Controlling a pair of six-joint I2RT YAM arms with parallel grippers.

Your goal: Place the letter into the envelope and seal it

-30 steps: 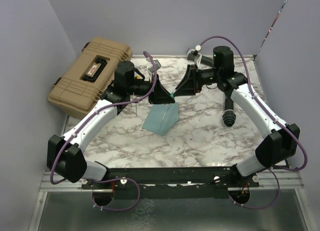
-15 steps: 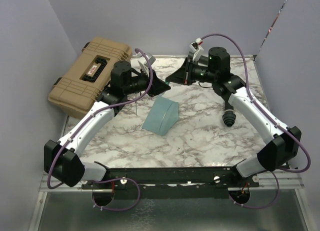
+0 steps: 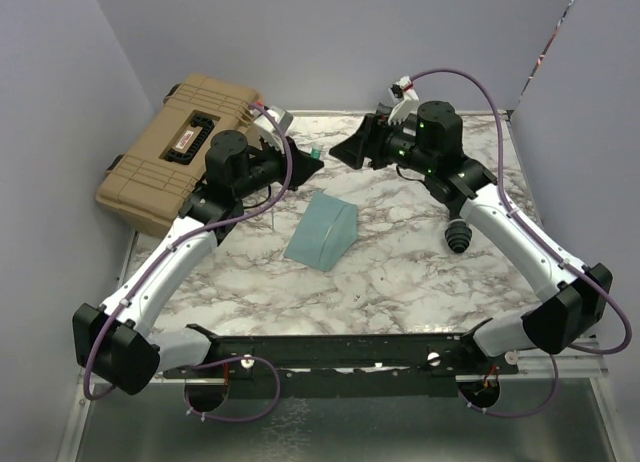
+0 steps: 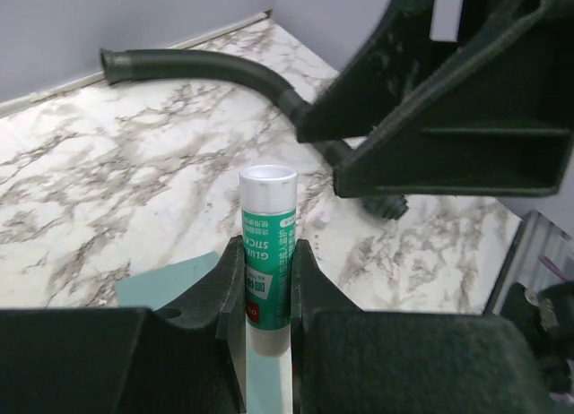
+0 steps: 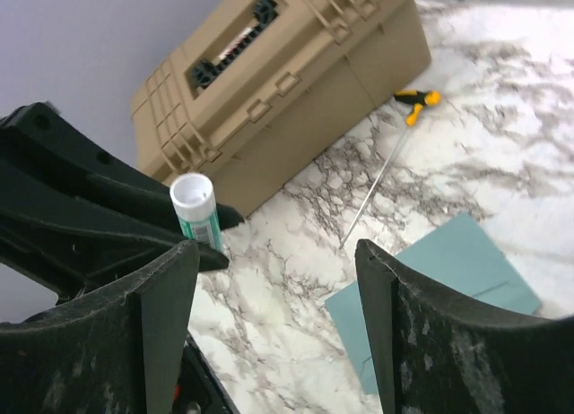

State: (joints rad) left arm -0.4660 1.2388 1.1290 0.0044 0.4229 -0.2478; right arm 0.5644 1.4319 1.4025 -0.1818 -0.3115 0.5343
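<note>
The teal envelope (image 3: 322,232) lies on the marble table between the arms; it also shows in the left wrist view (image 4: 161,285) and the right wrist view (image 5: 448,271). The tan letter is not visible in any view. My left gripper (image 3: 305,158) is raised behind and left of the envelope, shut on a green glue stick (image 4: 266,253) that stands upright between the fingers. My right gripper (image 3: 346,152) hangs open and empty in the air facing the left one, a short gap away. The glue stick also shows in the right wrist view (image 5: 197,212).
A tan hard case (image 3: 180,147) sits at the back left, half off the table. A screwdriver with an orange-black handle (image 5: 411,105) lies by the case, left of the envelope. A black ribbed hose lies bent on the table at the right. Grey walls close in on three sides.
Both grippers, which met just above the envelope's far end, have drawn apart and back. The left moved left with the glue stick; the right moved back and up and stands open.
</note>
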